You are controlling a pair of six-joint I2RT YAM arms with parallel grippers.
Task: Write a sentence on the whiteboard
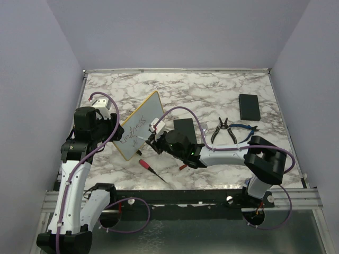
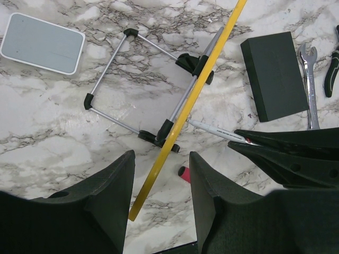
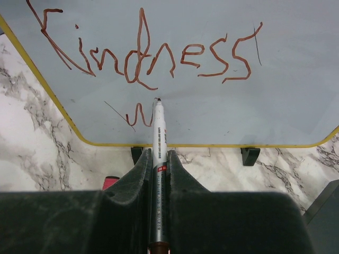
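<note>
The whiteboard, with a yellow frame, leans tilted on a wire stand. On its face is "Kindness" in red-brown cursive, with a short "w" stroke below it. My right gripper is shut on a white marker whose tip touches the board just right of that stroke. The gripper also shows in the top view. My left gripper is open at the board's left corner. The yellow frame edge runs between its fingers without touching them.
A black slab lies behind the right gripper and another at the far right. Pliers and a blue-handled tool lie right of centre. A red-handled screwdriver lies near the front edge. A red cap and a white-rimmed grey pad lie on the marble.
</note>
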